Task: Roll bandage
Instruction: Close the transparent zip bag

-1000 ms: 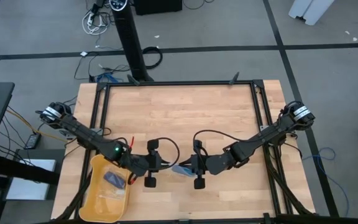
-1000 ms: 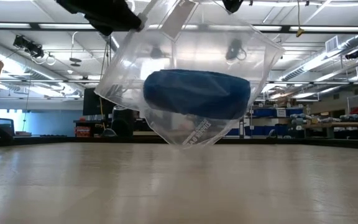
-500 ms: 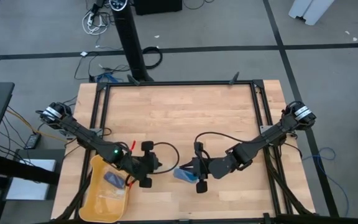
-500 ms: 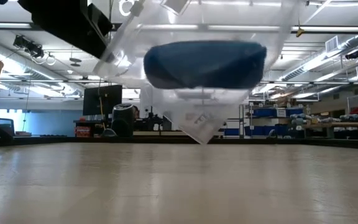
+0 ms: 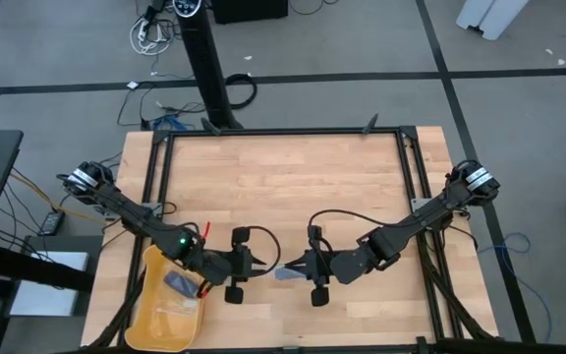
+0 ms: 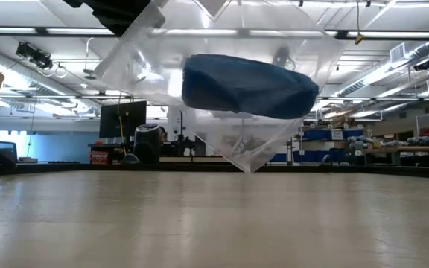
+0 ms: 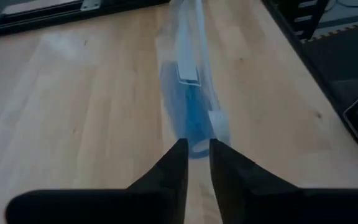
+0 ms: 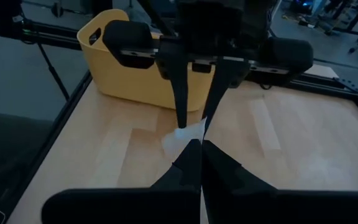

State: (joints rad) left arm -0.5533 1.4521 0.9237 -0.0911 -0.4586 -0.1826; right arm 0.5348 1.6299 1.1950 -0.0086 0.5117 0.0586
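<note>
The left pincer (image 5: 260,264) has returned to the bag (image 6: 222,89), parted.

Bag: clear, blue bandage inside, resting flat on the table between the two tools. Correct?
Not resting flat. The low view shows the bag, clear and with the blue bandage inside, hanging clear of the table, between the left tool and the right tool.

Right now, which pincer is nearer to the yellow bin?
Left. The left pincer is just beside the yellow bin, toward the table's middle, at the clear bag. The right pincer holds the bag's far side.
</note>
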